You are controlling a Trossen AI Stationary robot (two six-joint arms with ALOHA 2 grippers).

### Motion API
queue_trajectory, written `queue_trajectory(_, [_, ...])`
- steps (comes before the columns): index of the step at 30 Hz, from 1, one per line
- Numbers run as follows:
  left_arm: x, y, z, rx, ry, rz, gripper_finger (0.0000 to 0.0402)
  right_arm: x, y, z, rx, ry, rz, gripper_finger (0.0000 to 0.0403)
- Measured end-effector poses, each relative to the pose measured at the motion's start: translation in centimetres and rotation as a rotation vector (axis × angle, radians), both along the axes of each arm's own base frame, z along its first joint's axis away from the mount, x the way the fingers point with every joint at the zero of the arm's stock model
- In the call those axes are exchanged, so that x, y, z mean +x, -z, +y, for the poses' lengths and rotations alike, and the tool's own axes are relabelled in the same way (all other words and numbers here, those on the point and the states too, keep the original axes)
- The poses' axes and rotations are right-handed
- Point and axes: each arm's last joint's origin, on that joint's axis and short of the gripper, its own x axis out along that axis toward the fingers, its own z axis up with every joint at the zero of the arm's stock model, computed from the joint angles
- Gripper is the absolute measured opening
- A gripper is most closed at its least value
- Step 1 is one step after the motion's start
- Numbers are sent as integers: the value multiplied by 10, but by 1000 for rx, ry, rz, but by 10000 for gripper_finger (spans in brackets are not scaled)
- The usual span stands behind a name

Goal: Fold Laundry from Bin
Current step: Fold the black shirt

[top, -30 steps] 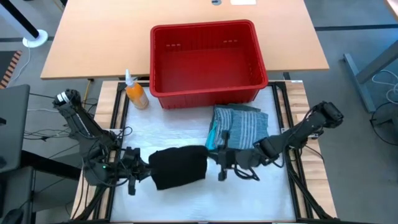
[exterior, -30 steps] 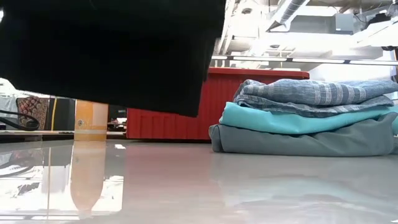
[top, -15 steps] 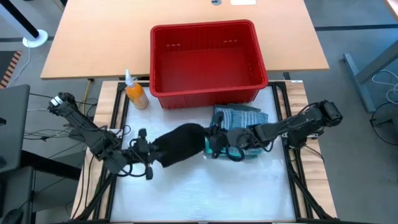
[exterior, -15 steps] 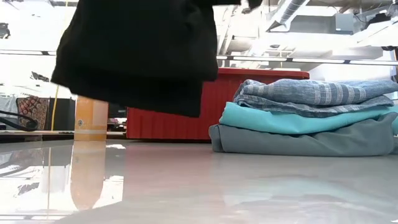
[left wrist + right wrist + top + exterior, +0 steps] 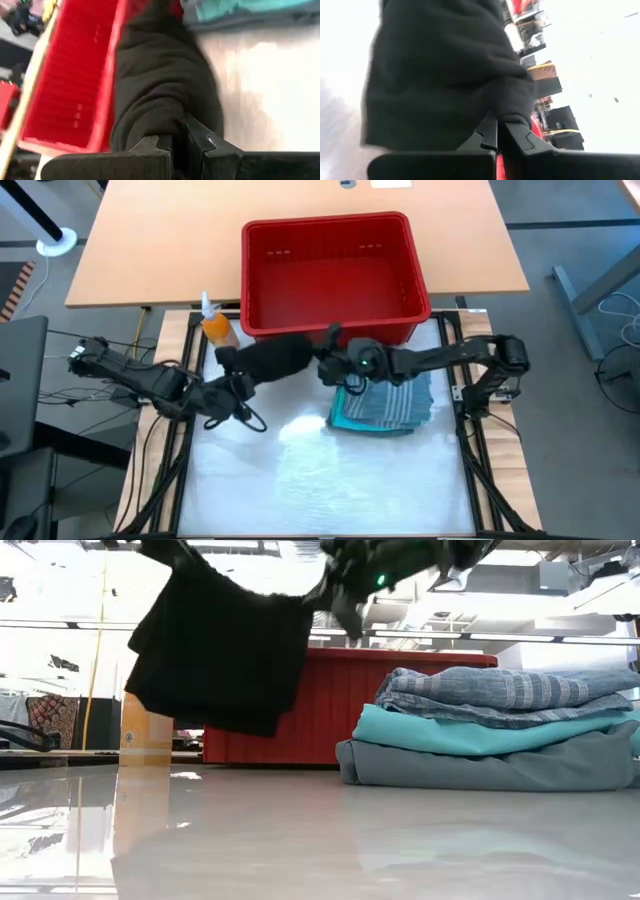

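Observation:
The black garment (image 5: 272,357) of the laundry hangs bunched between my two grippers, just in front of the red bin (image 5: 330,232) and clear of the table. My left gripper (image 5: 233,374) is shut on its left end, my right gripper (image 5: 322,366) on its right end. In the low view the black garment (image 5: 220,650) droops below both grippers. A stack of folded laundry (image 5: 385,395) lies flat on the table at the right: striped shirt (image 5: 500,688) on top, turquoise (image 5: 450,732) under it, grey-green (image 5: 480,768) at the bottom. My left gripper pinches the garment's left end (image 5: 172,127) between its two fingers, coming in slanting from the table's left. Several bunched layers sit in the hold. The cloth hangs slack beyond the fingers, lifted clear. My right gripper pinches the garment's right end (image 5: 507,117) between its two fingers, coming nearly level from the table's right. A thick fold of cloth bulges over the fingertips. The rest hangs below, clear of the table.
An orange bottle (image 5: 217,330) stands at the bin's near left corner. The bin sits at the white mat's far edge, half on the wooden table (image 5: 150,250). The bare white mat (image 5: 300,470) lies toward the near edge.
Both grippers have carried the black garment from the middle of the mat toward the far edge, up to the bin's front wall, rolling their wrists on the way. The garment stays lifted clear and has gone from a broad hanging sheet to a narrower bunch.

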Motion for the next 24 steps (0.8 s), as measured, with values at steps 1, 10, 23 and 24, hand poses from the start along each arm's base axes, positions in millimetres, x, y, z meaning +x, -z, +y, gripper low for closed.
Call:
queue_trajectory(1, [-1, 8, 0, -10, -12, 8, 0, 4, 12, 6, 22, -10, 31, 25])
queue_trajectory(10, [-16, 100, -59, -84, 59, -32, 0, 19, 90, 90, 74, -135, 225, 25])
queue_trajectory(23, [-11, 141, -173, -225, 262, 95, 0, -14, 97, 185, 224, -201, 207, 27])
queue_trajectory(24, [-13, 143, -181, -246, 278, 105, 0, -16, 98, 188, 245, -196, 212, 27])
